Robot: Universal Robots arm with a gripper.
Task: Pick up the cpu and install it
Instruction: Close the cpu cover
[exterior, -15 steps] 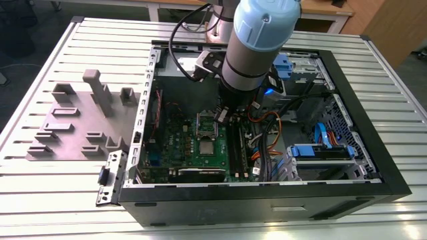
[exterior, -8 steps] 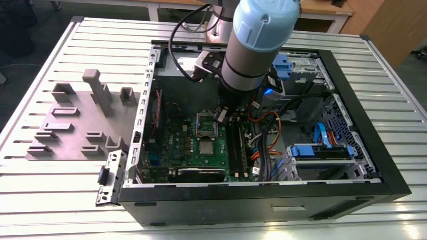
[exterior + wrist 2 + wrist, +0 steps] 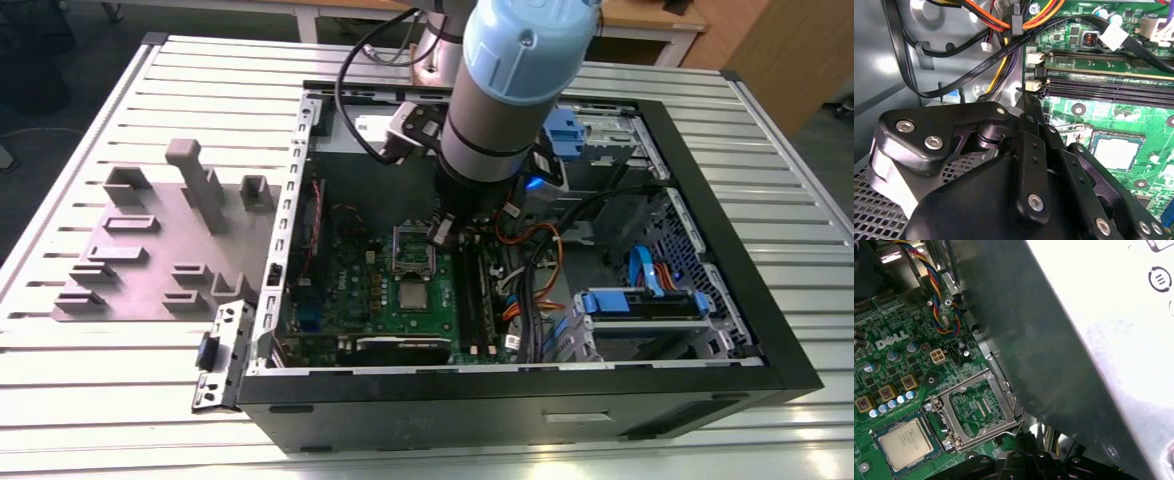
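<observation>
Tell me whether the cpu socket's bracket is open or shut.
Open: the bracket is swung off the cpu, whose metal top lies uncovered in the first wrist view.

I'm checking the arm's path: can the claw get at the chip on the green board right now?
Probably yes. The chip lies face up on the green board with nothing over it, the metal frame stands flipped open beside it, and the claw hangs close by, over that frame.

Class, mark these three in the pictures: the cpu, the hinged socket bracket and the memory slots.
cpu (image 3: 905, 439): first wrist view, centre of its metal top.
socket bracket (image 3: 971, 382): first wrist view, on a bar of its open frame.
memory slots (image 3: 1104, 91): second wrist view, middle of an empty black slot.
</observation>
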